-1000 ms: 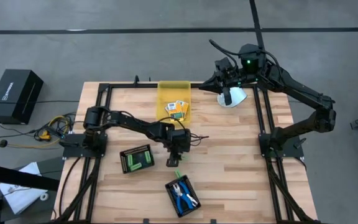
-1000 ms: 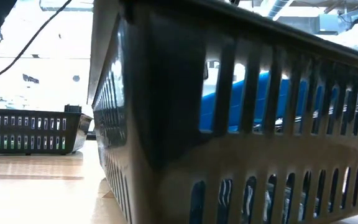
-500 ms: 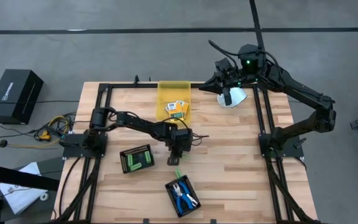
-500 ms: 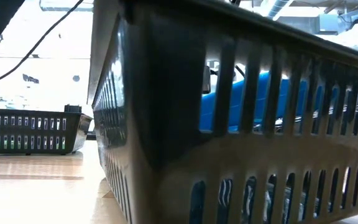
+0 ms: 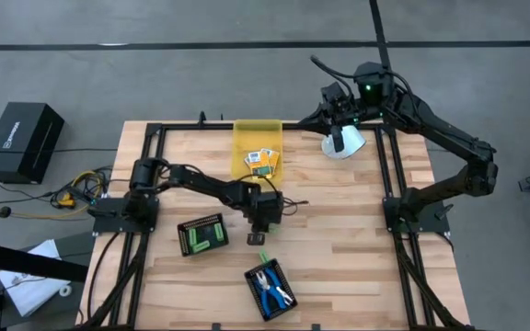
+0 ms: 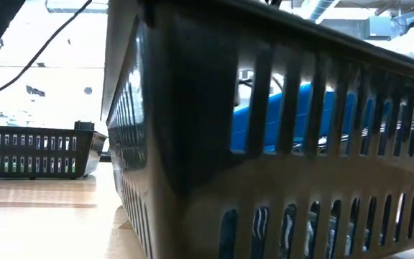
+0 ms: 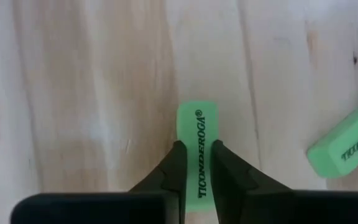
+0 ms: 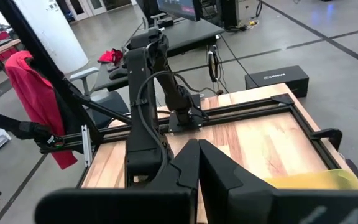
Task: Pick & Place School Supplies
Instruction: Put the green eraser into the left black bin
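Left gripper (image 7: pixel 196 163) pinches green eraser (image 7: pixel 197 143) flat on wood table (image 7: pixel 92 93); second eraser (image 7: pixel 345 140) nearby. Right gripper (image 8: pixel 197 163) closed, raised over the table's far edge.

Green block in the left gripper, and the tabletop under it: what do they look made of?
Green block: looks like a matte rubber or vinyl eraser; pale opaque green with rounded corners and printed TICONDEROGA lettering. The left gripper is shut on it. A second green block looks the same.
Tabletop: light wood planks, probably butcher block; visible grain and seams, low sheen.
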`<action>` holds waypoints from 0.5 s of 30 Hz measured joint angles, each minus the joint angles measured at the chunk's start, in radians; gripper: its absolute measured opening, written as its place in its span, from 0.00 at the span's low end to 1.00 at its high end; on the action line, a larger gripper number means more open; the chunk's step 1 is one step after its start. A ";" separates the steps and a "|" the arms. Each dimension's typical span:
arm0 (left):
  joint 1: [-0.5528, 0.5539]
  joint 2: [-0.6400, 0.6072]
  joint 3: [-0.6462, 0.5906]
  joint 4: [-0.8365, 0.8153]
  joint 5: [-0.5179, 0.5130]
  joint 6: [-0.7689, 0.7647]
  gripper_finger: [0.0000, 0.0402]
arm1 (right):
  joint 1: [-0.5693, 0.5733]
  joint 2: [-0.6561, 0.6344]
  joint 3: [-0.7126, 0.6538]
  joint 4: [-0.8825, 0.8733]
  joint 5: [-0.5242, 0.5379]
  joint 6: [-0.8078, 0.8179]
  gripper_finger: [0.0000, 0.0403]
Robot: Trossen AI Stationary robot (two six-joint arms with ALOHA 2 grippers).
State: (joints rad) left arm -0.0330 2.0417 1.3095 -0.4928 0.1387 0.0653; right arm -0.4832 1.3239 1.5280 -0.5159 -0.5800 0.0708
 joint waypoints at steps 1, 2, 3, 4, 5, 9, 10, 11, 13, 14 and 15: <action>0.012 -0.013 -0.002 -0.022 0.000 -0.016 0.09 | -0.003 0.000 0.000 0.000 0.000 0.000 0.00; 0.021 -0.025 -0.004 -0.061 0.001 -0.026 0.09 | -0.007 0.000 0.000 0.000 0.000 0.000 0.00; 0.028 -0.037 -0.005 -0.087 -0.001 -0.034 0.08 | -0.010 0.000 0.000 0.000 0.000 0.000 0.00; 0.032 -0.049 -0.005 -0.111 -0.011 -0.037 0.07 | -0.012 0.000 0.000 0.000 -0.003 -0.001 0.00; 0.035 -0.066 -0.006 -0.124 -0.019 -0.039 0.03 | -0.012 0.000 0.000 0.000 -0.006 -0.004 0.00; 0.037 -0.146 -0.005 -0.137 -0.038 -0.059 0.01 | -0.022 0.000 0.000 0.001 -0.027 -0.031 0.00; 0.037 -0.168 -0.005 -0.138 -0.037 -0.077 0.01 | -0.025 0.000 0.000 0.001 -0.027 -0.035 0.00; 0.037 -0.192 -0.005 -0.144 -0.037 -0.099 0.01 | -0.026 0.002 0.000 0.001 -0.027 -0.044 0.00; 0.037 -0.232 -0.002 -0.143 -0.053 -0.128 0.01 | -0.030 0.007 0.000 0.007 -0.031 -0.051 0.00; 0.035 -0.245 -0.002 -0.145 -0.069 -0.132 0.01 | -0.033 0.008 -0.001 0.005 -0.041 -0.052 0.00; 0.032 -0.254 -0.002 -0.145 -0.087 -0.131 0.01 | -0.039 0.008 -0.001 0.006 -0.053 -0.052 0.00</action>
State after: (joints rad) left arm -0.0011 1.7881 1.3071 -0.6382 0.0516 -0.0656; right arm -0.5218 1.3323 1.5272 -0.5102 -0.6333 0.0185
